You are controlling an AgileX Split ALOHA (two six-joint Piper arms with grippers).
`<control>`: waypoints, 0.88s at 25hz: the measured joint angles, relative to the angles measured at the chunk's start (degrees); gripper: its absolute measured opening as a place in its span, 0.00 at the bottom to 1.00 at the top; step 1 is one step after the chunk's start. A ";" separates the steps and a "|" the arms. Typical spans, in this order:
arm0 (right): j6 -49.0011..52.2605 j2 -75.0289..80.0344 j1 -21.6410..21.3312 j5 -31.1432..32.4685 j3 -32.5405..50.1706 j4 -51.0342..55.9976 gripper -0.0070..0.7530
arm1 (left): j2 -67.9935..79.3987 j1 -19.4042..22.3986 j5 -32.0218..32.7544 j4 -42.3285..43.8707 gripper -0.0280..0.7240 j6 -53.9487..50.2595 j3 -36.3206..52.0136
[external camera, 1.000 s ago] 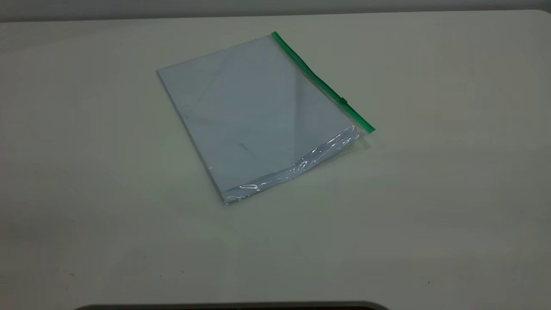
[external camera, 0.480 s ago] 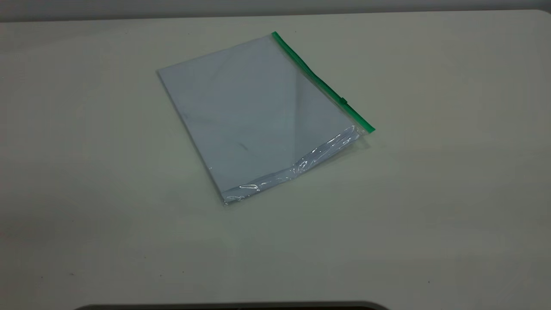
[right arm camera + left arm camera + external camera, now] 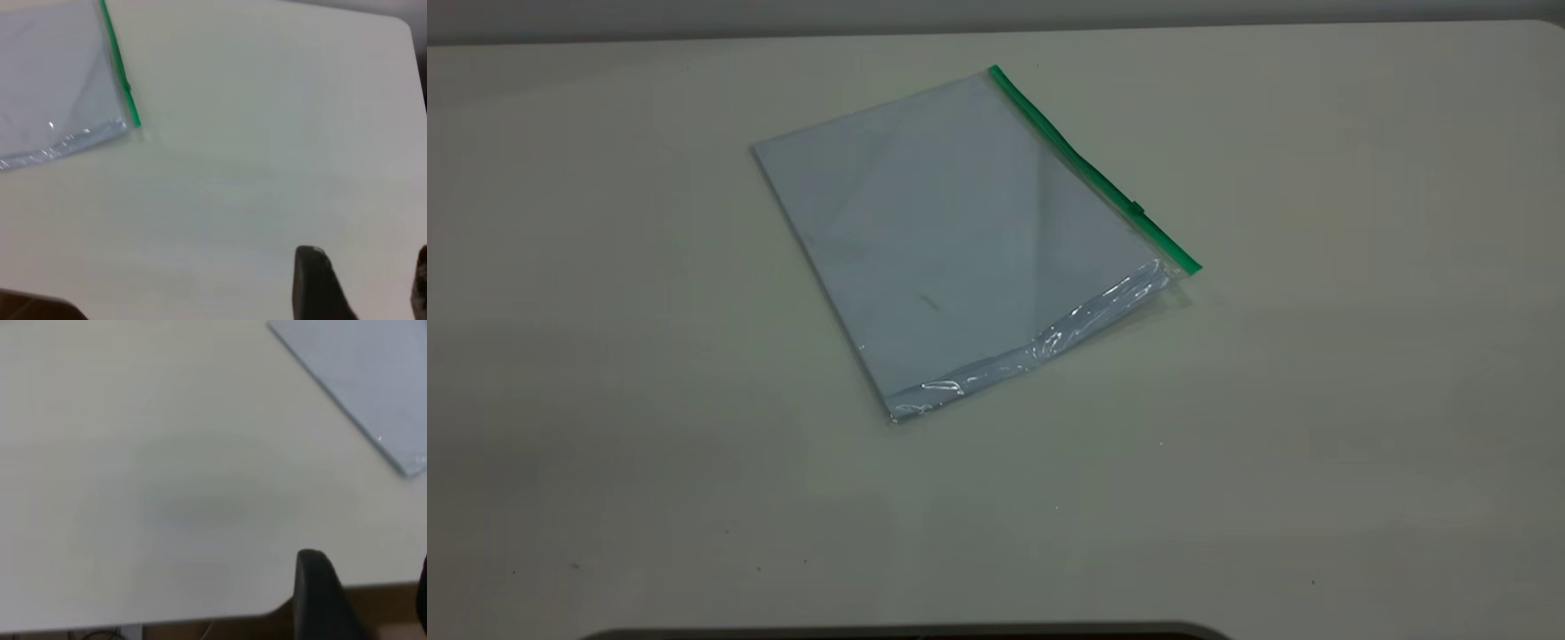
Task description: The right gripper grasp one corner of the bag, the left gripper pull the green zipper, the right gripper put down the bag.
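Clear plastic bag (image 3: pixel 960 240) lying flat mid-table (image 3: pixel 1316 444), unmoved since a second ago | green zipper (image 3: pixel 1094 169) untouched | left tool (image 3: pixel 363 600), right tool (image 3: pixel 360 287) hovering well apart, both spread, holding nothing | grasp not begun.

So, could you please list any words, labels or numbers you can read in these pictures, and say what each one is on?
None: no readable text in any view.
The bag shows only a plain pale sheet with a few faint marks, not letters.
The green zipper and the table carry no print.
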 joint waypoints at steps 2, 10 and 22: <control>0.00 2.97 0.00 -3.32 -0.51 1.21 0.50 | 3.63 0.00 -4.12 -0.04 0.58 -0.91 -0.97; -9.36 30.11 0.00 -21.97 -0.63 12.45 0.51 | 31.45 0.06 -19.41 -6.77 0.58 5.69 -8.85; -51.77 76.73 9.14 -41.86 -1.88 59.44 0.64 | 61.56 0.28 -31.53 -33.28 0.72 38.96 -17.13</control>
